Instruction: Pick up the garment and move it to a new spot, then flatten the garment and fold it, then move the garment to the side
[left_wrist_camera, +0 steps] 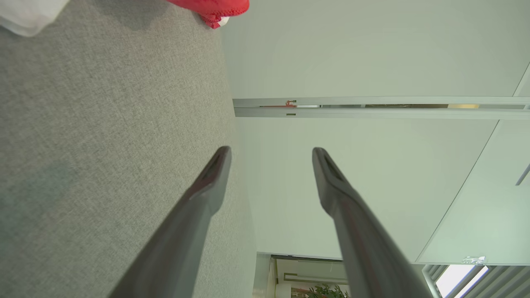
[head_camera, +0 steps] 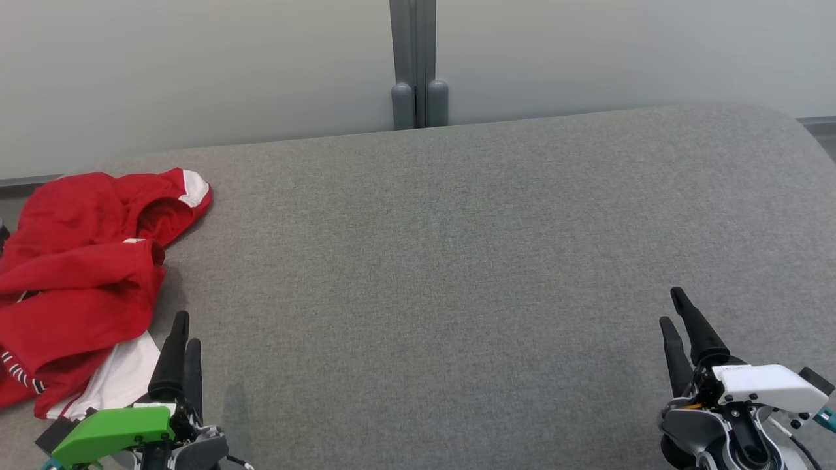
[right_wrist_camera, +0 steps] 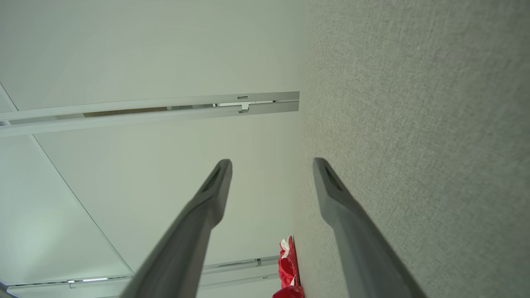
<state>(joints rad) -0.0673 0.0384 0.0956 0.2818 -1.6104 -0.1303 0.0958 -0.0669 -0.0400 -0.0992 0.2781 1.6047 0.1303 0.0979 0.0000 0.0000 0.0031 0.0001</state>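
- Head view: the red garment [head_camera: 78, 261] lies crumpled at about 9 o'clock, on the left end of the grey padded surface [head_camera: 457, 261], with white trim on its upper fold and a white part at its lower edge.
- The left gripper [head_camera: 187, 328] rises at 7 o'clock, just beside the garment's white lower part; whether it touches the cloth is hard to tell from this angle.
- The right gripper [head_camera: 670, 305] stands at 4 o'clock, well apart from the garment, over bare surface.
- A pale wall [head_camera: 196, 65] with a grey post [head_camera: 418, 65] at 12 o'clock runs behind the surface.
- Left wrist view: the left gripper [left_wrist_camera: 271, 150] has its two dark fingers spread wide, with nothing between them.
- A red edge of the garment [left_wrist_camera: 215, 8] shows at 12 o'clock, white cloth at 10 o'clock, and the surface [left_wrist_camera: 103, 124] covers the 9 o'clock side.
- Right wrist view: the right gripper [right_wrist_camera: 271, 160] also stands spread and empty.
- The garment [right_wrist_camera: 287, 269] is a small red and white patch at 6 o'clock, at the far edge of the surface [right_wrist_camera: 414, 124], which lies on the 3 o'clock side.
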